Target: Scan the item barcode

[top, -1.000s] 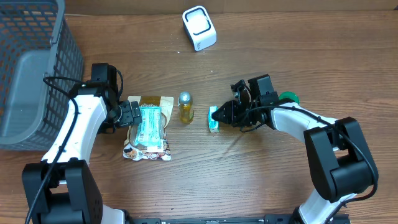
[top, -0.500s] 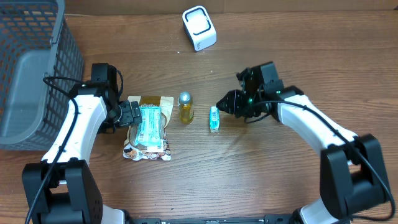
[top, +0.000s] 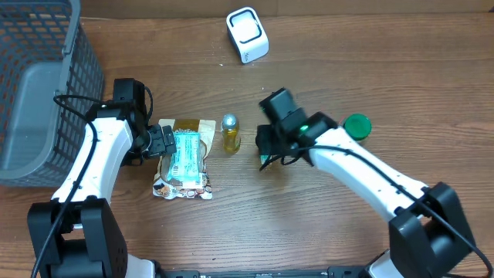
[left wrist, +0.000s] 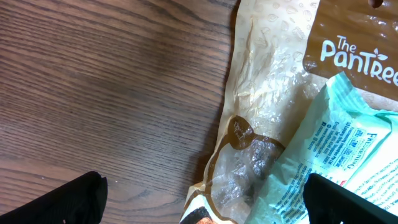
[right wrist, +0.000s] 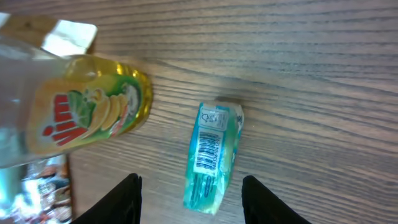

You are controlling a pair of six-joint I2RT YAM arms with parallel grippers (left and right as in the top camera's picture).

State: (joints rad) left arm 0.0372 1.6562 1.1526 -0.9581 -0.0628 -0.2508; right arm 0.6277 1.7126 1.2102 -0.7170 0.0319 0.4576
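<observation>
The small teal pack point(right wrist: 211, 155) lies flat on the wood with its barcode point(right wrist: 208, 146) facing up. My right gripper point(right wrist: 194, 200) hangs open over it, one finger on each side, touching nothing. In the overhead view the right gripper point(top: 266, 147) covers most of the pack point(top: 265, 161). The white scanner point(top: 247, 35) stands at the back of the table. Further left, my left gripper point(top: 166, 143) stands wide open at the left edge of a teal wrapper point(top: 186, 153) lying on a brown snack bag point(top: 185, 181); the left gripper point(left wrist: 205, 202) holds nothing.
A small yellow bottle point(top: 230, 133) stands just left of the pack, close to my right fingers. A green lid point(top: 356, 124) sits to the right. A grey mesh basket point(top: 46, 77) fills the far left corner.
My right gripper has turned and risen above the pack, and its jaws have widened. The green lid has come into view. The left arm has not moved.
</observation>
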